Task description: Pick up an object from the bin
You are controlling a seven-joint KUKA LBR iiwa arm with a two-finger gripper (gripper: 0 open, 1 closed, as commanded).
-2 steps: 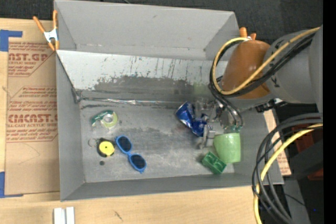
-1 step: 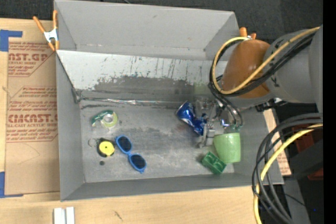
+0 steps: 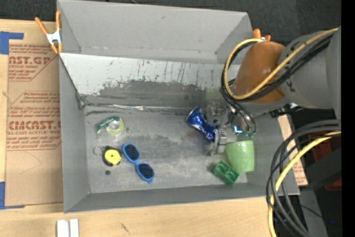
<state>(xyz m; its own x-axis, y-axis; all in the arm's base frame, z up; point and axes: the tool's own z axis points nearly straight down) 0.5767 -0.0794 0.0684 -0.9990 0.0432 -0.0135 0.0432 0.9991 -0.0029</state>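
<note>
**Clerk:** Container first?

**Checker:** One grey metal bin (image 3: 166, 30), with sloped walls and a scuffed, streaked floor. Six loose things are counted on that floor.

**Clerk:** Left half of the frame?

**Checker:** Three items.
- One small roll of clear tape (image 3: 113, 127), glossy with a greenish tint, at middle left.
- One yellow round disc (image 3: 112, 157), set in a dark body, just below the roll.
- One pair of blue plastic sunglasses (image 3: 138, 162), with two oval lenses, lying on a slant just right of the disc.

**Clerk:** Right half?

**Checker:** Three more.
- One crumpled blue shiny wrapper (image 3: 198, 121), foil-like with pale flecks, right of centre.
- One pale green plastic cup (image 3: 242, 157), smooth and rounded, at lower right.
- One dark green ridged block (image 3: 225, 171), small and boxy, touching the cup's lower left side.

**Clerk:** Any writing on them?

**Checker:** The marks on the wrapper are too small to read.

**Clerk:** And the robot?

**Checker:** One arm enters from the right, with one orange domed cover (image 3: 259, 72) at the wrist and looped yellow and black cables (image 3: 230, 72) around it. One pincer (image 3: 220, 141) is low over the floor at right of centre. It sits between the wrapper on its upper left and the cup on its lower right, close to both.

**Clerk:** Is the pincer apart or together?

**Checker:** I cannot tell, as the metal parts blur together there. I also cannot tell whether it grips anything.
</note>
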